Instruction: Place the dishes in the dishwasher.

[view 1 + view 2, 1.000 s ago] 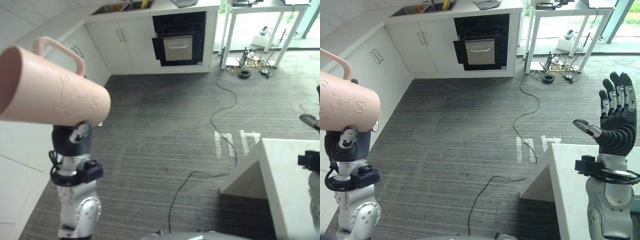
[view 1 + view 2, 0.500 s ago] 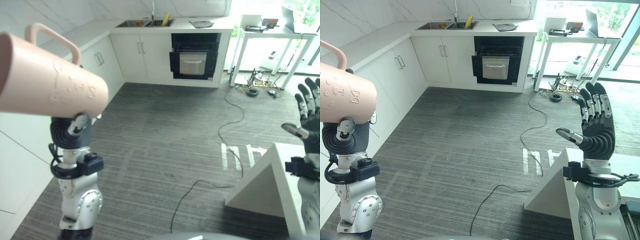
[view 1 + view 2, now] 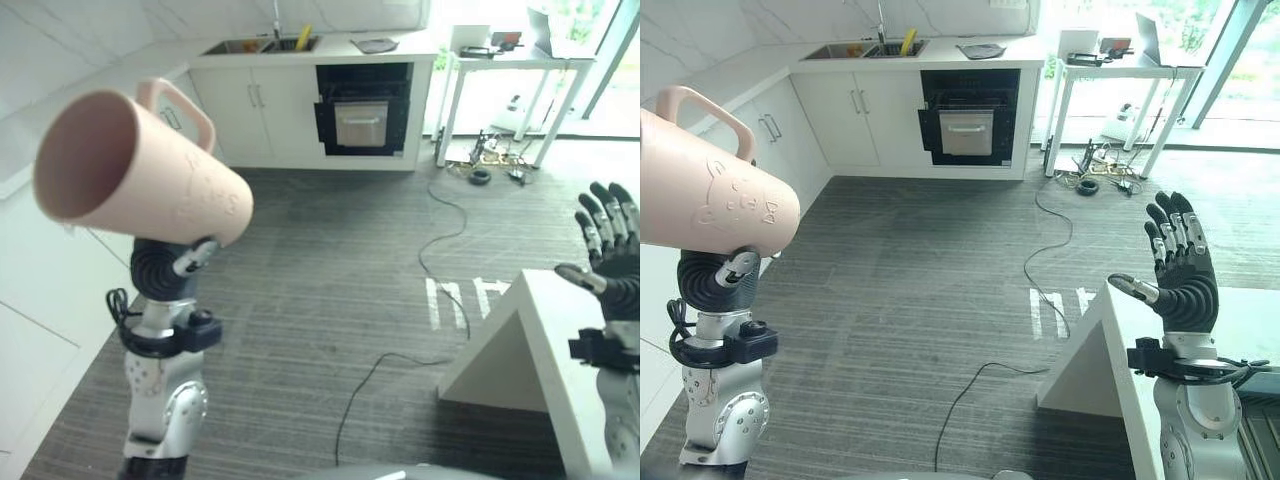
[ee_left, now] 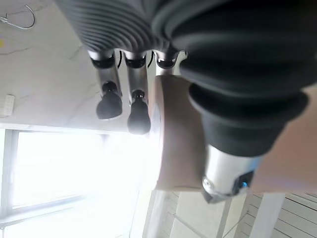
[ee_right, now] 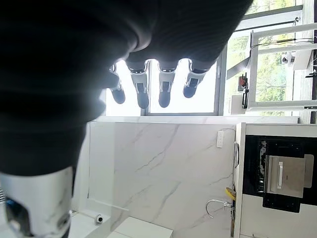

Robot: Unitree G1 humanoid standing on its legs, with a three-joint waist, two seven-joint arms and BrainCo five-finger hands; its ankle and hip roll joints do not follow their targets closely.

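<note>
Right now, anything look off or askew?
The pink mug in the left hand lies tipped on its side, mouth open sideways, no spill seen. Right hand is raised, open, empty. A cable trails across the floor.

No text, number or label can be read anywhere. The pink mug (image 3: 710, 195) bears only raised relief marks, a small face and a bow shape, with no legible letters. White painted marks on the floor (image 3: 1055, 300) are clear but only roughly letter-like.

Left hand (image 4: 133, 106) mostly hidden behind pink mug (image 3: 140, 170); mug mouth cut off by right eye view's left edge. White counter (image 3: 1200, 330) cut off at right edge.
</note>
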